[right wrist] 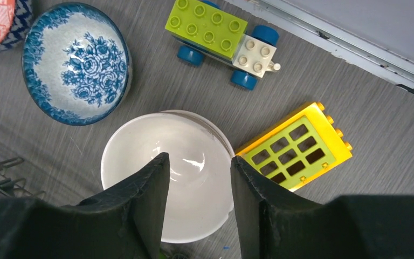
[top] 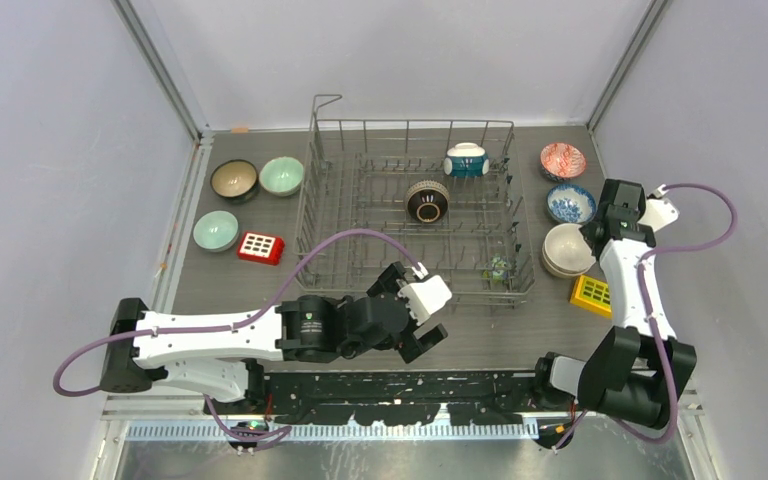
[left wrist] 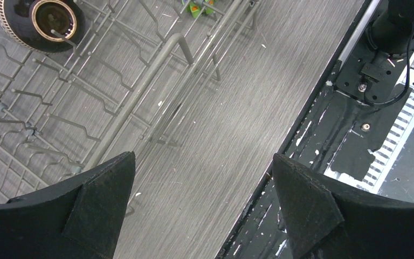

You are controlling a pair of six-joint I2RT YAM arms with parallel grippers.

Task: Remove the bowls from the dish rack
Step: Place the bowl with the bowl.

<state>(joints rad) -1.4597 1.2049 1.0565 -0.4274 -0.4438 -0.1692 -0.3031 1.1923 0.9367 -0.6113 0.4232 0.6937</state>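
Note:
The grey wire dish rack (top: 332, 215) holds a teal-and-white bowl (top: 466, 160) and a dark brown bowl (top: 427, 201), the latter also at the top left of the left wrist view (left wrist: 38, 21). Left of the rack stand a brown bowl (top: 234, 180) and two pale green bowls (top: 281, 176) (top: 216, 230). To its right are red patterned (top: 563, 160), blue-and-white (right wrist: 75, 62) and cream (right wrist: 194, 140) bowls. My right gripper (right wrist: 199, 159) hovers open over the cream bowl's right rim, holding nothing. My left gripper (left wrist: 204, 162) is wide open and empty above the table by the rack's front edge (left wrist: 140, 91).
A red block (top: 260, 247) lies left of the rack. A yellow window block (right wrist: 294, 148) and a green-and-white toy car (right wrist: 221, 38) lie beside the cream bowl. A small toy figure (top: 501, 267) sits in the rack's front right corner. Walls enclose three sides.

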